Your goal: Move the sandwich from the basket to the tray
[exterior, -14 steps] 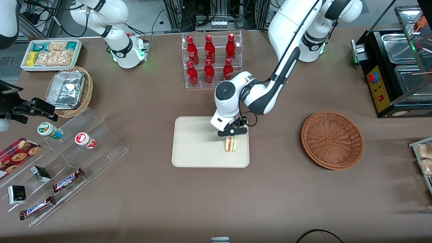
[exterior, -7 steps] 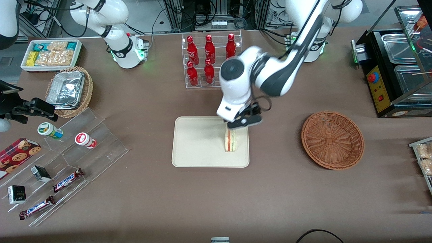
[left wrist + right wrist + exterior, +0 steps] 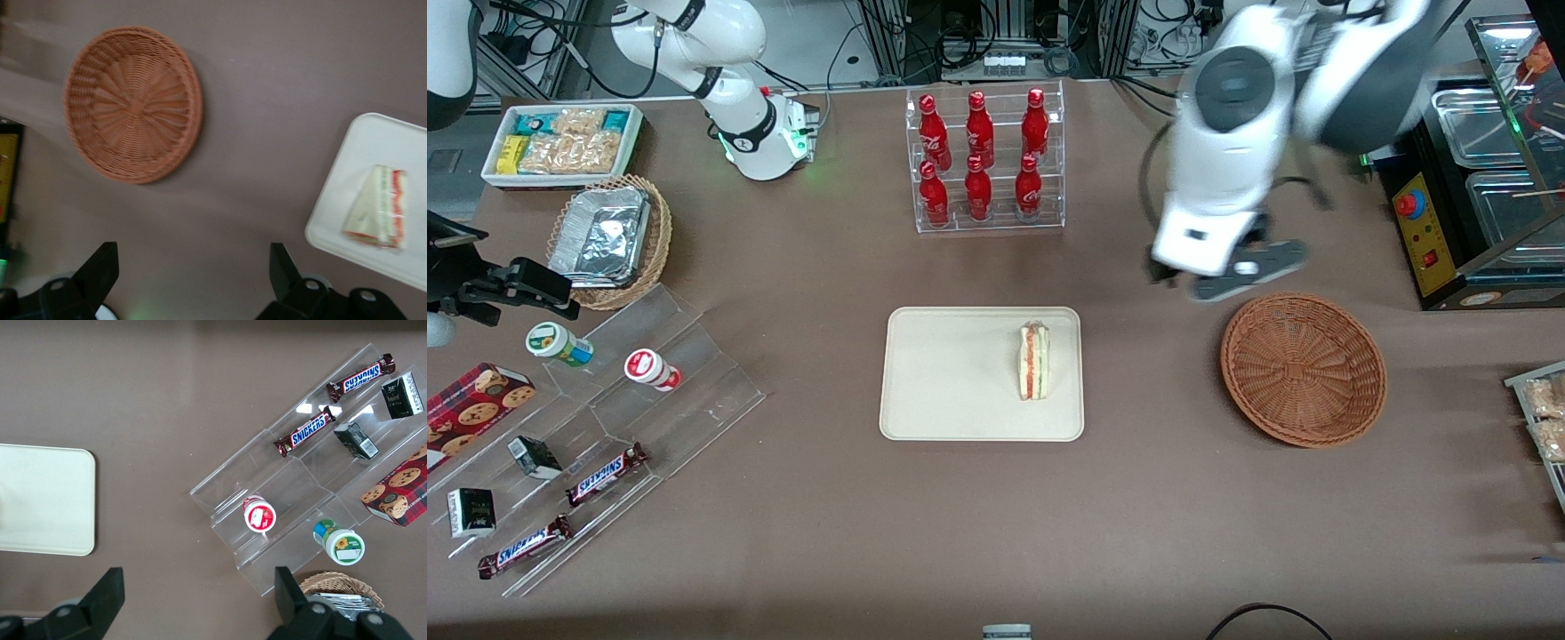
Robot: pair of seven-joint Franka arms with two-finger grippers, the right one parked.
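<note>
Gripper: your left arm's gripper point(image 3: 1232, 277) hangs high over the bare table, between the bottle rack and the basket, just above the basket's rim in the front view. The wrist view shows its two fingers point(image 3: 100, 270) spread wide apart, released, with nothing between them.

Sandwich: you will find the sandwich point(image 3: 1034, 361) lying on the tray, near the tray edge that faces the basket. Its red and green filling faces up toward the front camera. From the wrist it shows as a pale wedge point(image 3: 377, 215) in clear wrap, resting flat, well apart from the gripper.

Tray: the cream tray point(image 3: 951, 378) sits mid-table, nearer to the front camera than the bottle rack. Apart from the sandwich its surface is bare. Two rounded corners show in the wrist view.

Basket: the reddish-brown basket point(image 3: 1303, 369) stands on the table toward the working arm's end, well apart from the tray. Its woven inside point(image 3: 133, 103) holds nothing.

Bottle rack: a clear rack of six red bottles point(image 3: 983, 160) stands farther from the front camera than the tray.

Snack steps: clear steps point(image 3: 636, 391) with chocolate bars and small cups lie toward the parked arm's end of the table.
</note>
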